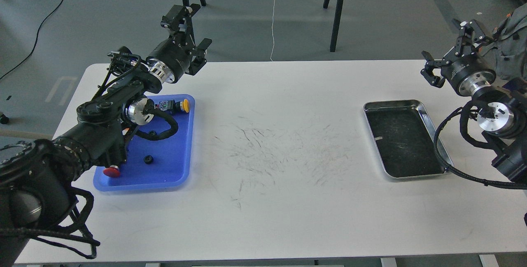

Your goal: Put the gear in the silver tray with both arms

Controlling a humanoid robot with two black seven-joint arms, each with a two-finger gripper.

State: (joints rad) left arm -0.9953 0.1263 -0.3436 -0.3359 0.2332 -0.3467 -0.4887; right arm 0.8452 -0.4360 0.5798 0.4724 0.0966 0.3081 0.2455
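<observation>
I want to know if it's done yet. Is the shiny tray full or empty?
Empty. The silver tray shows only its dark scratched floor; the small black gear lies in the blue tray.

Silver tray [428, 115]: shiny metal rim, polished & reflective; floor dark, dull, scratched w/ pale scuffs. Blue tray [181, 152], far left: smooth plastic, slight gloss. Table [288, 209]: white, matt, smooth, but grey scuff marks across the middle. Left arm [111, 106] & right arm [490, 110]: matt black casing, bright brushed-metal joint rings, black braided cable sleeving w/ rough texture. Small black gear [148, 159] in blue tray: matt, toothed edge. Red cap [111, 172] & yellow cap [186, 105]: smooth plastic look. Floor beyond table [391, 20]: grey, matt.
</observation>
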